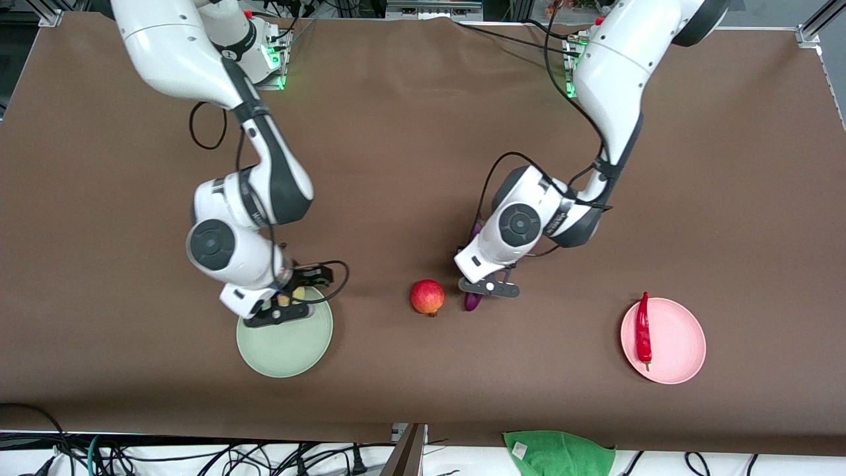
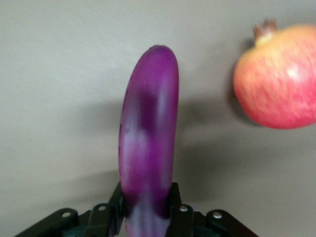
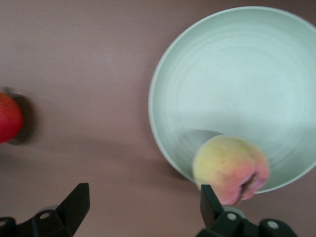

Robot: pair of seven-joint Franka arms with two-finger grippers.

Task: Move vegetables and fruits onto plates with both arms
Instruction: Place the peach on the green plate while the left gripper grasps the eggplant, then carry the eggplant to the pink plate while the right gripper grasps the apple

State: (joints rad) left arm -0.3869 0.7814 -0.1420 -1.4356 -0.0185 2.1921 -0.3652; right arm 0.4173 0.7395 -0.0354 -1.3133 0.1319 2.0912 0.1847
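Table [image 1: 410, 132] under brown cloth; cables and a green rag [image 1: 558, 453] along the camera-side edge.

Plates, two: green plate [image 1: 291, 354] toward the right arm's end, pink plate [image 1: 681, 344] toward the left arm's end, both near the camera-side edge.

Vegetables, two: chili [image 1: 643, 329] lying on the pink plate at its rim; eggplant [image 2: 148, 148] at table centre, pinched between the left gripper's [image 2: 147, 210] fingers.

Fruits, two: pomegranate [image 1: 427, 297] on the cloth just beside the eggplant; peach [image 3: 231, 169] at the green plate's rim.

Right gripper [image 3: 143, 207] over that rim, fingers spread, one finger [image 3: 210, 205] beside the peach.
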